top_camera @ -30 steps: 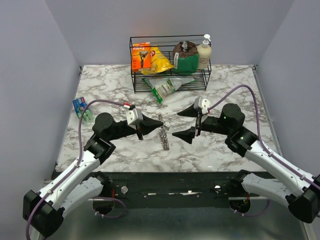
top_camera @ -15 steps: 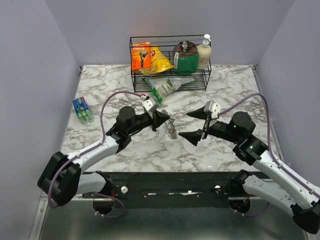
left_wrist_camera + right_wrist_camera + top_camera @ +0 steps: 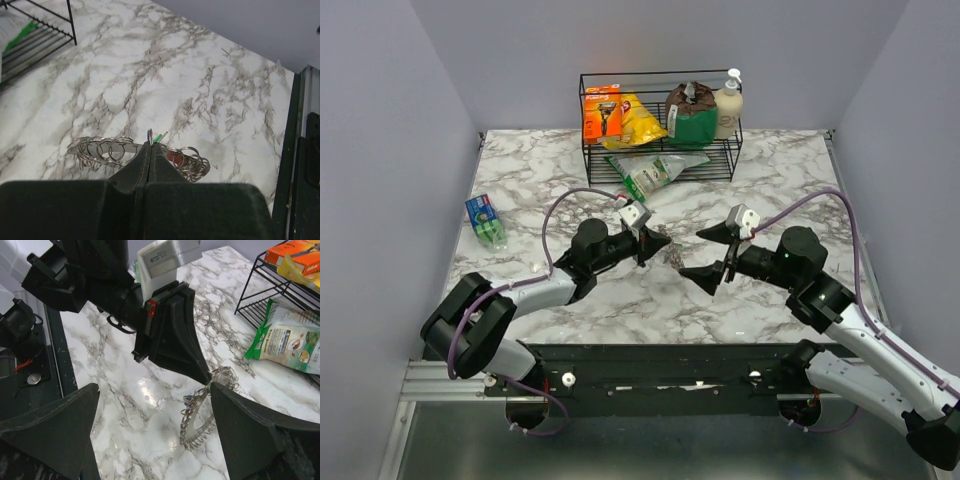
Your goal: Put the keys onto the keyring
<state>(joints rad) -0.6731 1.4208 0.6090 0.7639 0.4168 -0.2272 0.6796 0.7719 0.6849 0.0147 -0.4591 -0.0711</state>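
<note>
Worktop (image 3: 570, 160): marble-look slab, white with grey veining, smooth, glossy; light glare just below right claw (image 3: 155, 390).
Right claw, left claw (image 3: 150, 146): matt black plastic, faintly grainy.
Keyring (image 3: 185, 435) at left claw tip: thin bright metal wire, shiny.
Small rings (image 3: 100, 150) either side of left claw tip: silver metal, polished.
Green-headed key (image 3: 158, 137): plastic head.
Wire rack (image 3: 660, 150) beyond both claws: black coated metal.
Pouch (image 3: 655, 172) before rack: glossy plastic film, crinkled.
Bottle (image 3: 728, 105): smooth cream plastic.
Cable (image 3: 560, 200) behind left claw: smooth purple sheath.
</note>
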